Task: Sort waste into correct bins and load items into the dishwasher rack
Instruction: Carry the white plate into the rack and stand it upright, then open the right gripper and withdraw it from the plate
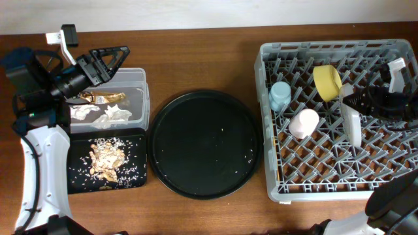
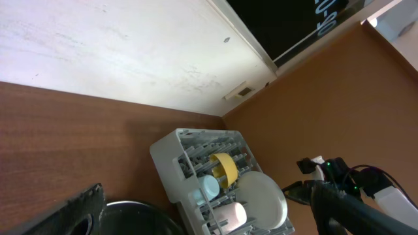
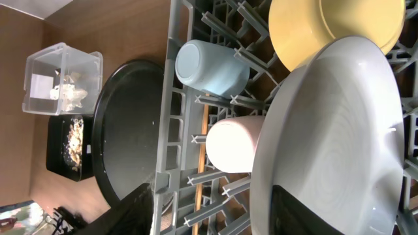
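The dishwasher rack stands at the right. In it are the yellow bowl, the light blue cup, the pale pink cup and the grey-white plate, which stands on edge. A wooden chopstick lies low in the lattice. My right gripper is open over the rack. In the right wrist view its fingers straddle the plate's edge without closing on it. My left gripper is open and empty above the clear tub, which holds tissue wads and gold foil.
The small black tray in front of the tub holds tan scraps and rice grains. The large round black tray sits between the bins and the rack, with a few grains on it. A wall runs behind the table.
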You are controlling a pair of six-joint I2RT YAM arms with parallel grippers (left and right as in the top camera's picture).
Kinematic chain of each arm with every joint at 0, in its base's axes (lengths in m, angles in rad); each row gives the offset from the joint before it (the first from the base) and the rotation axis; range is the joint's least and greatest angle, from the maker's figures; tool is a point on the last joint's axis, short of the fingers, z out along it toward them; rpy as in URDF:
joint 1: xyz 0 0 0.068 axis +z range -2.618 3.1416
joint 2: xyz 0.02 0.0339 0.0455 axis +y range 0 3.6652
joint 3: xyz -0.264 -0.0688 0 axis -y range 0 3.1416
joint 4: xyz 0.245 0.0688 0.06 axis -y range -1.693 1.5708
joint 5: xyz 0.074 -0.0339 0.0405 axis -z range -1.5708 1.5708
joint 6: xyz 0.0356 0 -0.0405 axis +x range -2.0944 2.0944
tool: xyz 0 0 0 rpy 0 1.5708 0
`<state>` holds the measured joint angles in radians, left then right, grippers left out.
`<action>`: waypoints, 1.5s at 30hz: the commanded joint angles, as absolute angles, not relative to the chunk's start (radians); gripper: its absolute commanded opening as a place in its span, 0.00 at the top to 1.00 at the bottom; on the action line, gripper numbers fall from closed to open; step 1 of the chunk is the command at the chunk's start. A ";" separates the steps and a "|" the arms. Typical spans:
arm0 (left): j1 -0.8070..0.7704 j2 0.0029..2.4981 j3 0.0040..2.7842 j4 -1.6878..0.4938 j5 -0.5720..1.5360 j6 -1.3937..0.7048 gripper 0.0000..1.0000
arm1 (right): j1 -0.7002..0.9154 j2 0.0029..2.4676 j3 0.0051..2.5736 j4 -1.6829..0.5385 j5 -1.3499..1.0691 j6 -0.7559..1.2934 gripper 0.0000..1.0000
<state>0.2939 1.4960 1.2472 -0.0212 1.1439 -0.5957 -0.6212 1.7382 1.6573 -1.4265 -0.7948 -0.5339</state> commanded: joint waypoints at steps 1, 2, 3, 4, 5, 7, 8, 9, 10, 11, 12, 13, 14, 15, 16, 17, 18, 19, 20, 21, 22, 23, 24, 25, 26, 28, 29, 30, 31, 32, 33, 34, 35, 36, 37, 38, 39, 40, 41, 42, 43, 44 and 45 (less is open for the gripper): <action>0.298 1.494 1.251 -0.019 1.146 -0.594 0.01 | -0.622 1.737 1.670 -1.423 -0.802 -0.542 0.32; 0.298 1.494 1.251 -0.019 1.146 -0.594 0.01 | -0.622 1.737 1.670 -1.422 -0.802 -0.542 0.27; 0.298 1.494 1.251 -0.019 1.146 -0.594 0.01 | -0.622 1.737 1.670 -1.420 -0.802 -0.542 0.25; 0.298 1.494 1.251 -0.019 1.146 -0.594 0.01 | -0.622 1.737 1.670 -1.417 -0.802 -0.542 0.19; 0.298 1.494 1.251 -0.019 1.146 -0.594 0.01 | -0.622 1.737 1.670 -1.414 -0.802 -0.542 0.17; 0.298 1.494 1.251 -0.019 1.146 -0.594 0.01 | -0.622 1.737 1.670 -1.410 -0.802 -0.542 0.17; 0.298 1.494 1.251 -0.019 1.146 -0.594 0.01 | -0.622 1.737 1.670 -1.409 -0.802 -0.542 0.17; 0.298 1.494 1.251 -0.019 1.146 -0.594 0.01 | -0.622 1.737 1.670 -1.407 -0.802 -0.542 0.15; 0.298 1.494 1.251 -0.019 1.146 -0.594 0.01 | -0.622 1.737 1.670 -1.401 -0.801 -0.542 0.12; 0.298 1.494 1.251 -0.019 1.146 -0.594 0.01 | -0.622 1.737 1.670 -1.394 -0.801 -0.542 0.06; 0.298 1.494 1.251 -0.019 1.146 -0.594 0.01 | -0.622 1.737 1.670 -1.389 -0.801 -0.542 0.02; 0.298 1.494 1.251 -0.019 1.146 -0.594 0.01 | -0.622 1.737 1.670 -1.383 -0.801 -0.542 0.01; 0.298 1.494 1.251 -0.019 1.146 -0.594 0.01 | -0.622 1.737 1.670 -1.379 -0.801 -0.542 0.02; 0.298 1.494 1.251 -0.019 1.146 -0.594 0.01 | -0.622 1.737 1.670 -1.376 -0.801 -0.542 0.02; 0.298 1.494 1.251 -0.019 1.146 -0.594 0.01 | -0.622 1.737 1.670 -1.375 -0.801 -0.542 0.02; 0.298 1.494 1.251 -0.019 1.146 -0.594 0.01 | -0.622 1.737 1.670 -1.372 -0.801 -0.542 0.02; 0.298 1.494 1.251 -0.019 1.146 -0.594 0.01 | -0.622 1.737 1.670 -1.367 -0.801 -0.542 0.02; 0.298 1.494 1.251 -0.019 1.146 -0.594 0.01 | -0.622 1.739 1.670 -1.362 -0.801 -0.542 0.02; 0.298 1.494 1.251 -0.019 1.146 -0.594 0.01 | -0.622 1.740 1.670 -1.349 -0.801 -0.542 0.02; 0.298 1.494 1.251 -0.019 1.146 -0.594 0.01 | -0.622 1.742 1.670 -1.335 -0.801 -0.542 0.02; 0.298 1.494 1.251 -0.019 1.146 -0.594 0.01 | -0.622 1.742 1.670 -1.318 -0.801 -0.537 0.02; 0.298 1.494 1.251 -0.019 1.146 -0.594 0.01 | -0.622 1.742 1.670 -1.289 -0.802 -0.502 0.02; 0.298 1.494 1.251 -0.019 1.146 -0.594 0.01 | -0.622 1.742 1.670 -1.261 -0.802 -0.465 0.02; 0.298 1.494 1.251 -0.019 1.146 -0.594 0.01 | -0.622 1.742 1.670 -1.237 -0.809 -0.433 0.02; 0.298 1.494 1.251 -0.019 1.146 -0.594 0.01 | -0.622 1.742 1.670 -1.210 -0.830 -0.417 0.02; 0.298 1.494 1.251 -0.019 1.146 -0.594 0.01 | -0.622 1.742 1.670 -1.169 -0.902 -0.416 0.02; 0.298 1.494 1.251 -0.019 1.146 -0.594 0.01 | -0.622 1.742 1.670 -1.156 -0.948 -0.410 0.02; 0.298 1.494 1.251 -0.019 1.146 -0.594 0.01 | -0.620 1.742 1.670 -1.143 -1.009 -0.410 0.02; 0.298 1.494 1.251 -0.019 1.146 -0.594 0.01 | -0.615 1.742 1.670 -1.132 -1.123 -0.411 0.02; 0.298 1.494 1.251 -0.019 1.146 -0.594 0.01 | -0.606 1.742 1.670 -1.133 -1.203 -0.414 0.02; 0.298 1.494 1.251 -0.019 1.146 -0.594 0.01 | -0.591 1.742 1.670 -1.142 -1.251 -0.423 0.02; 0.298 1.494 1.251 -0.019 1.146 -0.594 0.01 | -0.572 1.742 1.670 -1.158 -1.265 -0.445 0.02; 0.298 1.494 1.251 -0.019 1.146 -0.594 0.01 | -0.546 1.742 1.670 -1.177 -1.259 -0.479 0.02; 0.298 1.494 1.251 -0.019 1.146 -0.594 0.01 | -0.518 1.742 1.670 -1.187 -1.242 -0.494 0.01; 0.298 1.494 1.251 -0.019 1.146 -0.594 0.01 | -0.484 1.742 1.670 -1.189 -1.208 -0.493 0.02; 0.298 1.494 1.251 -0.019 1.146 -0.594 0.01 | -0.430 1.742 1.670 -1.189 -1.163 -0.493 0.02; 0.298 1.494 1.251 -0.019 1.146 -0.594 0.01 | -0.389 1.742 1.670 -1.189 -1.136 -0.493 0.02; 0.298 1.494 1.251 -0.019 1.146 -0.594 0.01 | -0.335 1.742 1.670 -1.189 -1.104 -0.493 0.02; 0.298 1.494 1.251 -0.019 1.146 -0.594 0.01 | -0.287 1.742 1.669 -1.189 -1.075 -0.493 0.02; 0.298 1.494 1.251 -0.019 1.146 -0.594 0.01 | -0.230 1.742 1.669 -1.189 -1.032 -0.492 0.02; 0.298 1.494 1.251 -0.019 1.146 -0.594 0.01 | -0.165 1.742 1.669 -1.189 -0.970 -0.492 0.02; 0.298 1.494 1.251 -0.019 1.146 -0.594 0.01 | -0.114 1.742 1.669 -1.188 -0.913 -0.492 0.02; 0.298 1.494 1.251 -0.019 1.146 -0.594 0.01 | -0.067 1.742 1.669 -1.187 -0.854 -0.490 0.02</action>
<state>0.2939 1.4963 1.2472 -0.0212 1.1439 -0.5957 -0.2012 1.7386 1.6577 -1.1847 -1.0435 -0.4755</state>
